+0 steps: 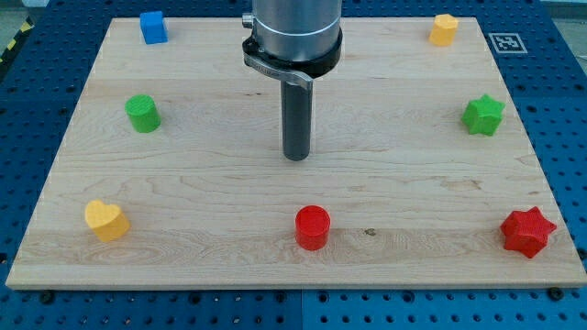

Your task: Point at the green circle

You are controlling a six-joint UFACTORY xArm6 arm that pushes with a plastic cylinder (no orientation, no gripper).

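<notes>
The arm comes down from the view's top in the middle, and it ends in a straight dark rod. The rod's lower end, my tip (pixel 296 157), stands near the centre of the pale wooden board (pixel 211 197). The tool has nothing that can open or close, and it has hold of nothing; no block touches the tip.

The small green round block, the green circle (pixel 142 114), stands on the board at the view's left, a little higher than the tip and well apart from it. Bare wood lies between them.

Six other blocks stand on the board, all apart from each other and from the tip. A small blue cube-like block (pixel 153 27) is near the top left corner. A small yellow block (pixel 444 29), its shape hard to make out, is near the top right corner. A green star-shaped block (pixel 483 115) is at the right edge, about level with the green circle. A yellow heart-shaped block (pixel 106 221) is near the bottom left corner. A red round block (pixel 312 227) is below the tip, near the bottom edge. A red star-shaped block (pixel 527 232) is near the bottom right corner.

No container shows in the view; the board itself carries all the blocks, and it lies on a blue perforated table (pixel 559 73).
</notes>
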